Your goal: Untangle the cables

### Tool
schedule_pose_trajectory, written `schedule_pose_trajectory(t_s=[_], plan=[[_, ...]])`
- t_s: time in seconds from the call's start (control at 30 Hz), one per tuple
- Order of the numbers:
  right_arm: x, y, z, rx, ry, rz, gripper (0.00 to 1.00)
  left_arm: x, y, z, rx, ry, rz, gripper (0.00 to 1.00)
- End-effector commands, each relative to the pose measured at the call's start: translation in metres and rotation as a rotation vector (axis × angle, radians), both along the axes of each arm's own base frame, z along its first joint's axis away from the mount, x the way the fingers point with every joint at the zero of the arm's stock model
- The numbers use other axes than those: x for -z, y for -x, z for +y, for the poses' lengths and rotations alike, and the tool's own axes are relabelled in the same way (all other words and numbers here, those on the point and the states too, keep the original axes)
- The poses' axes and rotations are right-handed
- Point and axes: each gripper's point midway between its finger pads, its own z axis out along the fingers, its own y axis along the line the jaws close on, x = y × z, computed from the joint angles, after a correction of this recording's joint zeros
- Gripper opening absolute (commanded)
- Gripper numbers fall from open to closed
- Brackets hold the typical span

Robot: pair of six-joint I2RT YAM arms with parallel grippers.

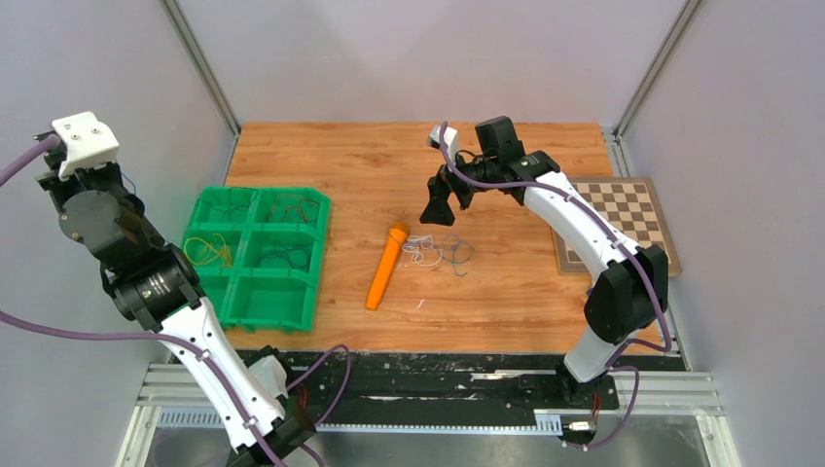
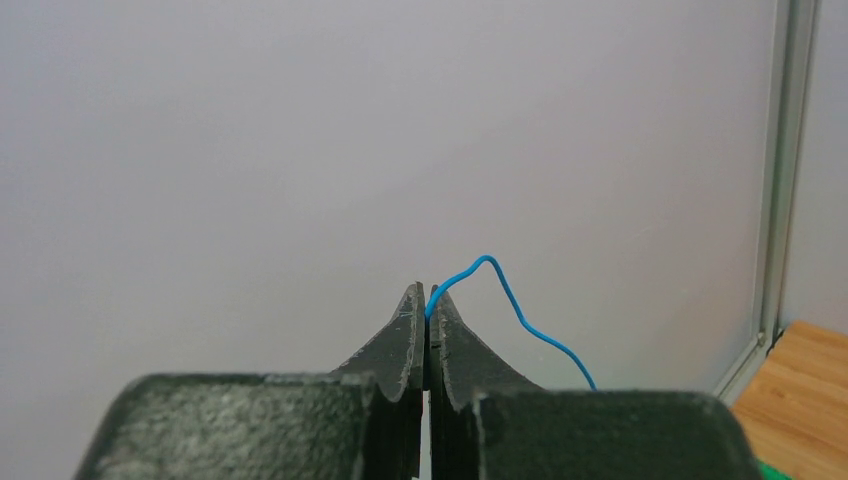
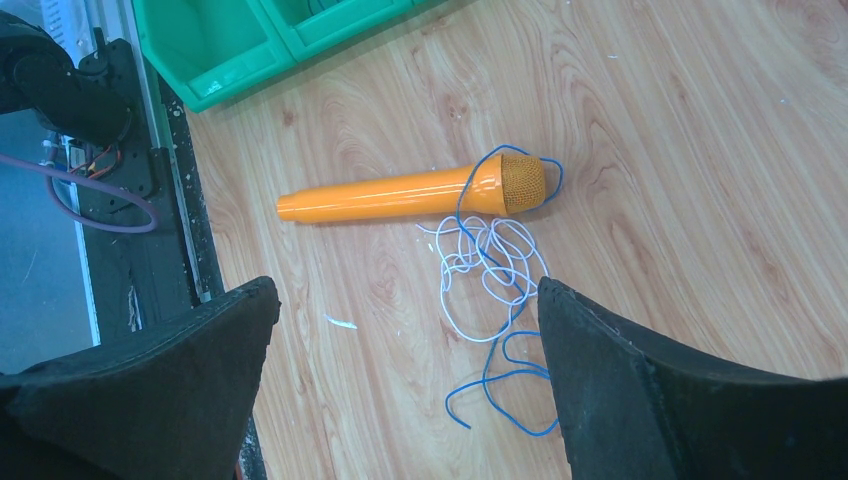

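Observation:
A tangle of thin white and blue cables [image 1: 433, 251] lies on the wooden table next to the head of an orange toy microphone [image 1: 386, 265]. In the right wrist view the white loops [image 3: 490, 250] and blue strands [image 3: 500, 380] lie just below the microphone [image 3: 400, 195], and one blue strand runs over its head. My right gripper [image 1: 443, 209] hovers above the tangle, open and empty [image 3: 405, 290]. My left gripper [image 1: 49, 178] is raised high at the far left, facing the wall. It is shut [image 2: 428, 300] on a thin blue cable [image 2: 520, 315] that arcs to the right.
A green compartment tray [image 1: 263, 191] stands left of the microphone and holds yellow wires [image 1: 206, 251] and darker wires. Its corner shows in the right wrist view [image 3: 230, 60]. A chessboard [image 1: 623, 219] lies at the right edge. Grey walls enclose the table.

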Motion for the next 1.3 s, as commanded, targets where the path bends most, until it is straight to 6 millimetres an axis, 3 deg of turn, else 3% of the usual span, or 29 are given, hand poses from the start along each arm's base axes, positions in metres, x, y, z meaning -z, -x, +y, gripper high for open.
schedule_pose_trajectory(t_s=[0.0, 0.3, 0.37, 0.57, 0.63, 0.73, 1.07, 1.27], plan=[[-0.016, 0.004, 0.0, -0.017, -0.026, -0.048, 1.0, 0.017, -0.002, 0.017, -0.069, -0.032, 0.05, 0.0], [-0.013, 0.006, -0.004, -0.005, -0.008, -0.06, 1.0, 0.108, -0.007, 0.032, -0.097, 0.006, 0.26, 0.0], [-0.013, 0.008, -0.006, -0.003, -0.003, -0.064, 1.0, 0.138, -0.007, 0.029, -0.063, 0.027, 0.374, 0.0], [-0.007, 0.016, -0.014, 0.001, 0.018, -0.079, 1.0, 0.256, 0.005, 0.011, 0.081, 0.182, 0.79, 0.0], [-0.006, 0.017, -0.018, 0.007, 0.026, -0.088, 1.0, 0.277, 0.01, 0.003, 0.128, 0.206, 0.875, 0.0], [-0.004, 0.019, -0.021, 0.007, 0.038, -0.095, 1.0, 0.298, 0.019, -0.001, 0.148, 0.197, 0.993, 0.0], [0.001, 0.022, -0.019, -0.009, 0.034, -0.072, 1.0, 0.381, 0.08, -0.013, 0.153, 0.285, 1.421, 0.0], [0.0, 0.02, -0.017, -0.008, 0.03, -0.067, 1.0, 0.391, 0.078, 0.009, 0.069, 0.234, 1.442, 0.0]])
